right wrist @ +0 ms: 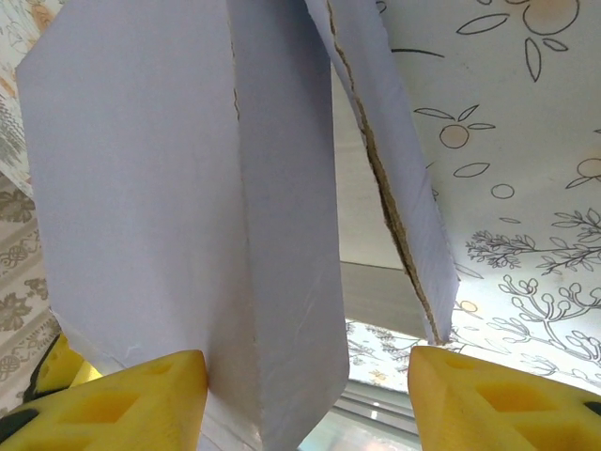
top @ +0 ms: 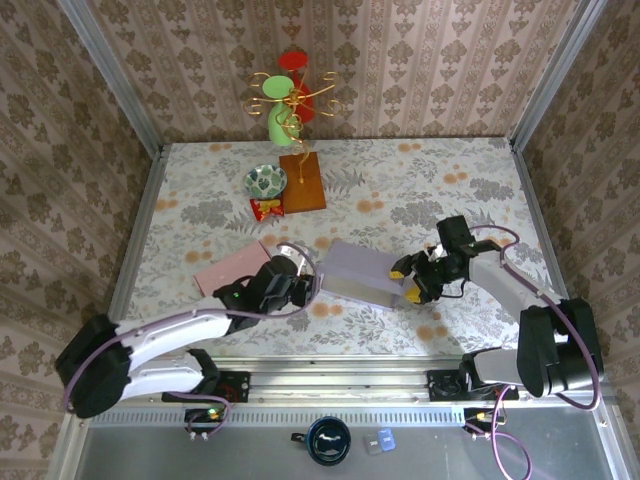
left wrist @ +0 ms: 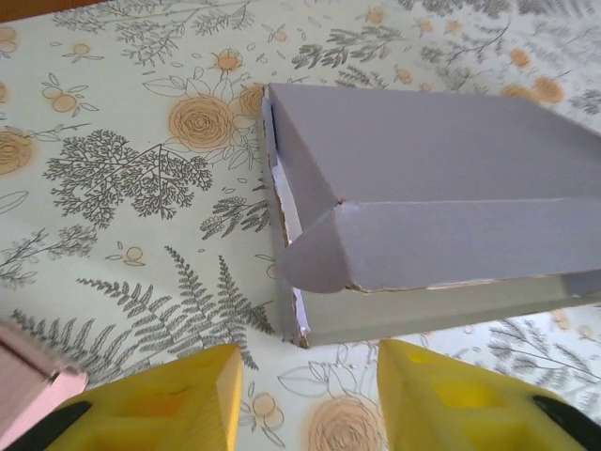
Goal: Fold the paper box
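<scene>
Lavender rectangular paper box [top: 362, 272]: left gripper [left wrist: 310, 381] parted, empty, before box's loose corner tab [left wrist: 317, 252]; right gripper [top: 407, 281] parted, unclamped, astride box's end flap [right wrist: 188, 188]. Press tab inward squarely.

Floral table [top: 450, 190] carried the paper box [top: 360, 272] near centre, pink box [top: 232, 267] to its left, bowl [top: 265, 180], red packet [top: 266, 208] and board [top: 303, 182] farther back.

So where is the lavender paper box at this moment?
In the top view the lavender paper box lies on the table near its front edge, about centre, between the left gripper and the right gripper, with a pink box further left.
</scene>
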